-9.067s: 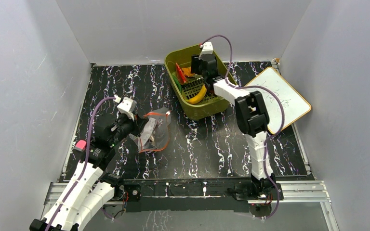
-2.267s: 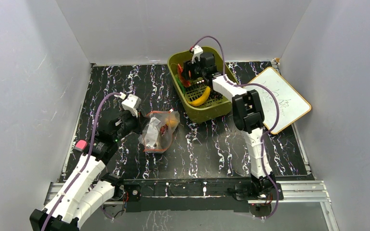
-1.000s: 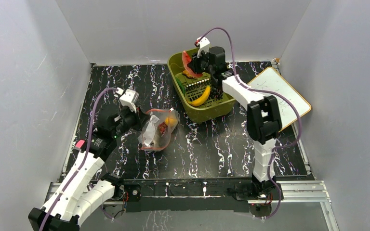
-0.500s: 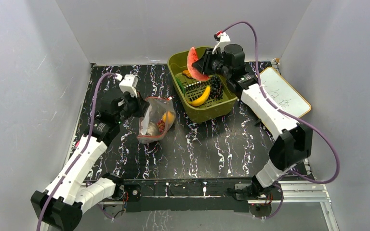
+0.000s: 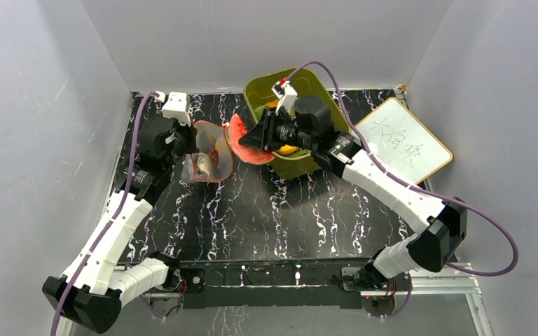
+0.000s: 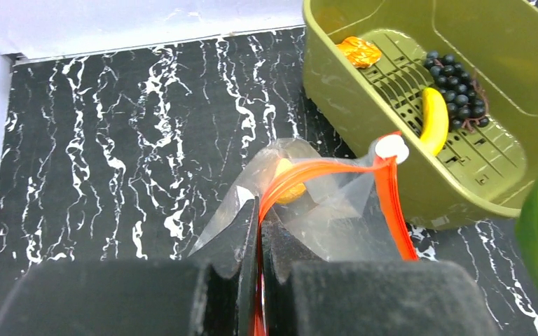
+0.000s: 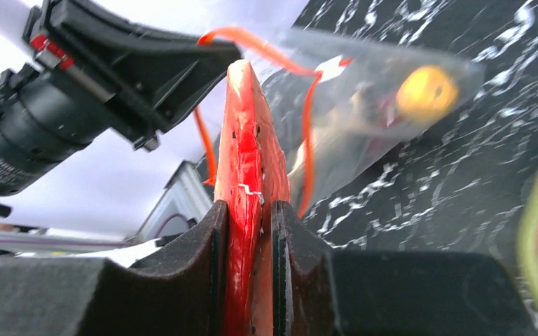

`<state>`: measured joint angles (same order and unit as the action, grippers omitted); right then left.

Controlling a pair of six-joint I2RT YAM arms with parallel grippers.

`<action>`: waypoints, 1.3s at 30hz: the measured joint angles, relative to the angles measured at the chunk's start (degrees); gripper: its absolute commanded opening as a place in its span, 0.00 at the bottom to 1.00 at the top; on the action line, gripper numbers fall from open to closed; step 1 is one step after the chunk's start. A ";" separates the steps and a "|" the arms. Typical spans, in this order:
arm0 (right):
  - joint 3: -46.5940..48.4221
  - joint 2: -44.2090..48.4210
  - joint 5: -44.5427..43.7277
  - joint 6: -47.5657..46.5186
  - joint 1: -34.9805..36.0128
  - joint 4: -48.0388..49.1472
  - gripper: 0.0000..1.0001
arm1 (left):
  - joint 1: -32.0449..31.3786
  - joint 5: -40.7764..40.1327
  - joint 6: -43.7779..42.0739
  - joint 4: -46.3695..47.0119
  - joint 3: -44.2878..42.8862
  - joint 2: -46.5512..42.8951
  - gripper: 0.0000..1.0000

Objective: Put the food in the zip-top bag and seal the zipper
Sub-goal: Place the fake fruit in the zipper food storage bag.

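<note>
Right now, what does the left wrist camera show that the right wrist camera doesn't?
Only the left wrist view: the inside of the olive-green slotted plastic basket, holding a yellow toy banana and a dark grape bunch. Only the right wrist view: the right jaws shut on the red flesh of the toy watermelon slice. Both: the clear crinkly zip-top bag, its red-orange zipper strip pinched in the left jaws, a round orange toy inside, the black marbled table.
</note>
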<state>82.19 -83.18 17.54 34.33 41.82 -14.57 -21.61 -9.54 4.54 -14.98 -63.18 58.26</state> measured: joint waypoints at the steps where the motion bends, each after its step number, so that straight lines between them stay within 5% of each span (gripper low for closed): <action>1: -0.81 0.35 0.46 1.11 1.01 0.17 0.09 | 0.00 -0.59 -0.33 0.02 0.22 -0.24 0.00; 10: -2.49 -3.06 1.09 7.37 9.31 0.44 0.10 | 0.00 3.23 1.79 -0.94 6.67 -2.01 0.00; 19: -0.37 -15.78 -1.29 10.01 11.15 -3.63 0.11 | 0.00 9.01 4.22 -2.19 9.73 -5.29 0.00; 32: 4.72 -22.12 -5.77 13.55 11.74 -3.45 0.12 | 0.00 18.56 8.20 -1.09 12.79 -10.43 0.00; 39: 6.32 -25.11 -11.13 14.10 11.72 -3.30 0.38 | 0.00 19.65 14.34 0.85 14.67 -10.73 0.00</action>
<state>88.51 -108.29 6.42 48.42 53.54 -17.87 -21.61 10.11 18.87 -14.13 -48.51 47.53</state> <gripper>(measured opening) 0.302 0.007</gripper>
